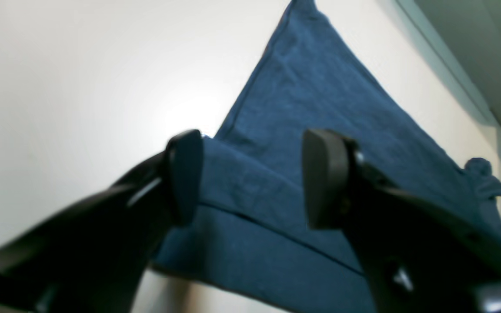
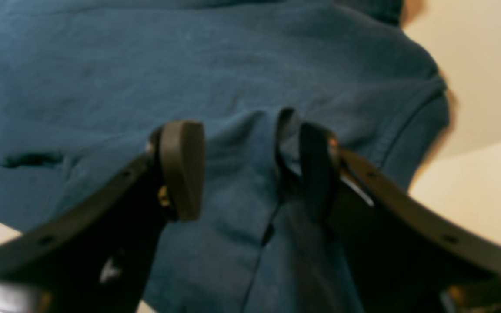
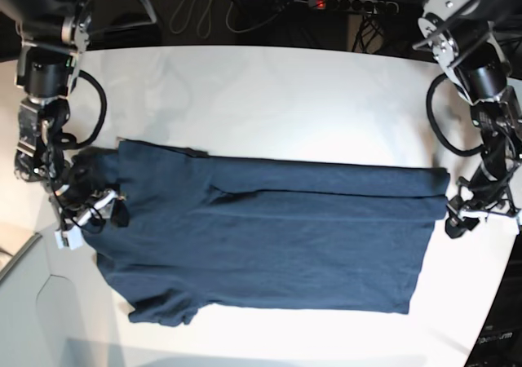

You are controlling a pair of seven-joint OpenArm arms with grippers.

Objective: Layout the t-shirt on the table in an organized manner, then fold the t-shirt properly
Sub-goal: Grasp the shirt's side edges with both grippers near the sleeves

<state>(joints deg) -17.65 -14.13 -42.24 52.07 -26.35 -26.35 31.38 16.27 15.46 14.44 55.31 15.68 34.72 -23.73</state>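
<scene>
T-shirt (image 3: 269,245) lies flat on table (image 3: 269,90), long axis running left-right, far long edge folded over toward centre; sleeve bunched at near-left. Left gripper (image 1: 250,178) at hem end, scene right: jaws apart, cloth between but not pinched, so released. Right gripper (image 2: 244,167) at collar end, scene left: jaws apart, a small fold touching one pad. Judgement: fold just laid. Next, close both on the two ends of the far folded edge.

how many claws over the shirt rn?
2. The left claw is at the t-shirt's folded hem corner, the right claw at its collar end; both are open, holding nothing.
</scene>
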